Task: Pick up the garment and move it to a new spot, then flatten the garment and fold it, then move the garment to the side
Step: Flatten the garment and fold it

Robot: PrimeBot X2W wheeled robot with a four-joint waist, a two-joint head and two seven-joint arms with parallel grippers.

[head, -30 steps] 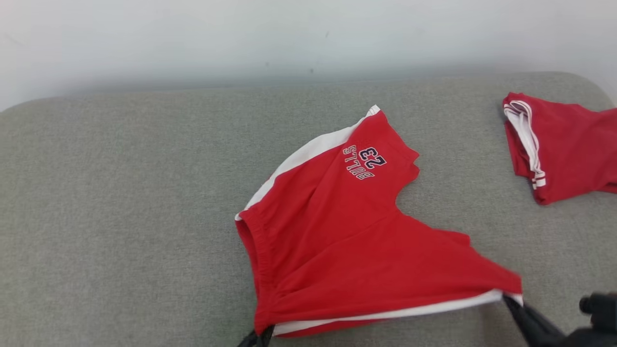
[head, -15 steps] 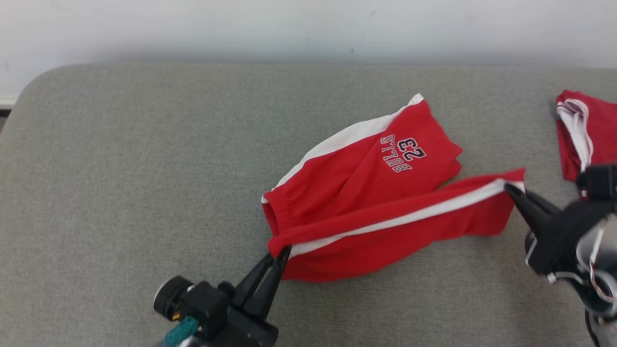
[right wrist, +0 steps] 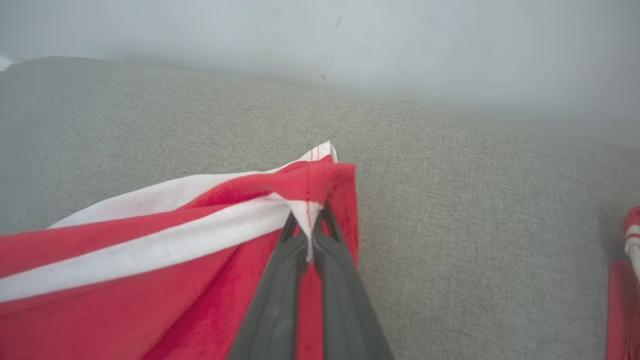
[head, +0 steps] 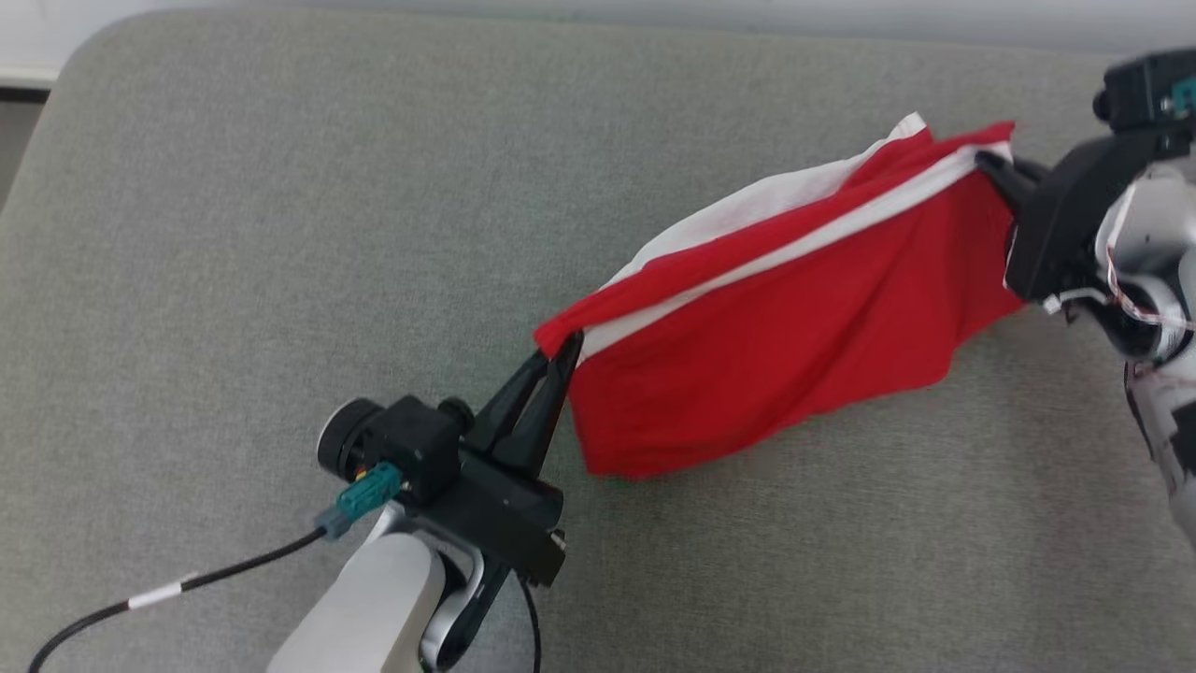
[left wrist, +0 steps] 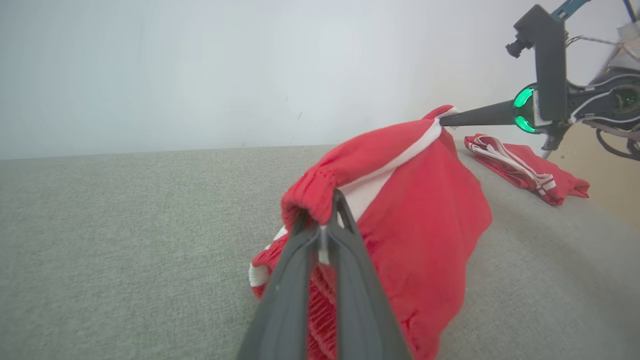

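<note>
The garment [head: 785, 336] is a pair of red shorts with white side stripes, stretched between my two grippers above the grey cushion and hanging down in a fold. My left gripper [head: 563, 348] is shut on its elastic waistband corner [left wrist: 312, 192]. My right gripper [head: 986, 161] is shut on the hem corner at the white stripe [right wrist: 306, 210]. In the left wrist view the garment [left wrist: 425, 225] drapes toward the cushion, with the right gripper [left wrist: 445, 119] pinching its far end. The printed number side is hidden.
The grey fabric surface [head: 234, 234] spreads wide to the left, with its rounded edge at the upper left. A second red and white garment [left wrist: 520, 167] lies folded further to the right. A pale wall [left wrist: 200, 75] stands behind. A black cable [head: 224, 572] trails from my left arm.
Both grippers have lifted their corners off the cushion and carried the near edge over and away, so the shorts now hang doubled. The head camera has tilted down and shifted.
</note>
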